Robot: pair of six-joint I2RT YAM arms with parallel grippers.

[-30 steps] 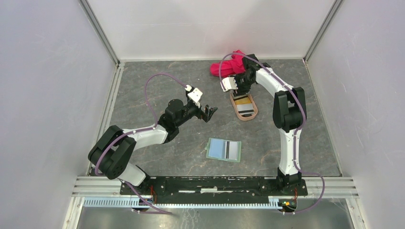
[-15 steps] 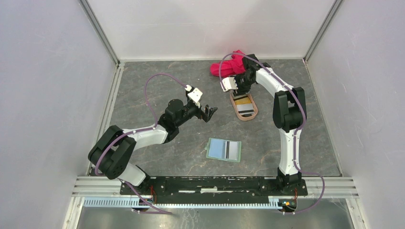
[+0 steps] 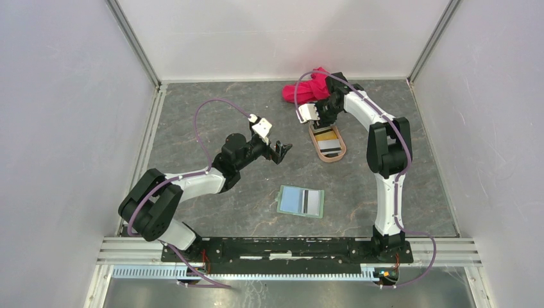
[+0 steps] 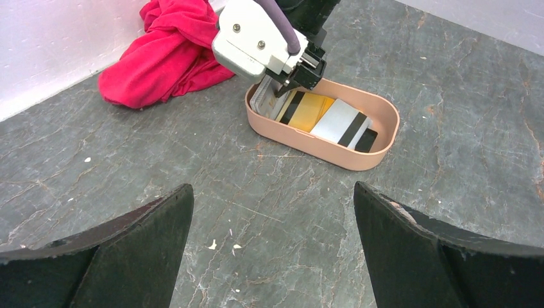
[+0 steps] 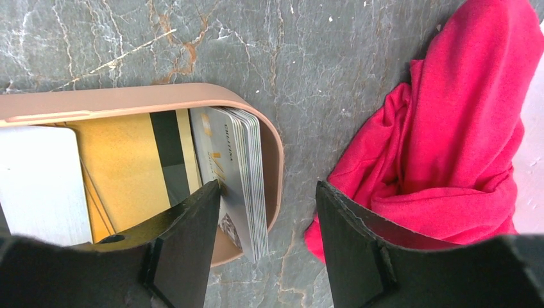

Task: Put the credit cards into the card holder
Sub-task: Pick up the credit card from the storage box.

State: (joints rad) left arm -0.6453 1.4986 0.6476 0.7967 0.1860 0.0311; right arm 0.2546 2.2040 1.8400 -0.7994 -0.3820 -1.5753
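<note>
Your right gripper has its jaws spread and isn't pinching anything. One finger is down inside the pinkish-tan tray and looks to be touching the face of the stack of grey cards, which stands on edge against the tray's rounded end. The other finger is outside the tray wall with a gap to it, so both stack and wall sit between the jaws. Lying flat in the tray beside the stack are an orange-yellow card with a black stripe and a white card. A red cloth is bunched just past that end of the tray. Your left gripper is spread wide with nothing in it, hovering over the grey table, facing the tray but well short of it. The card holder lies open near the arm bases, well apart from the tray, pale blue side up with a dark stripe on its right part.
</note>
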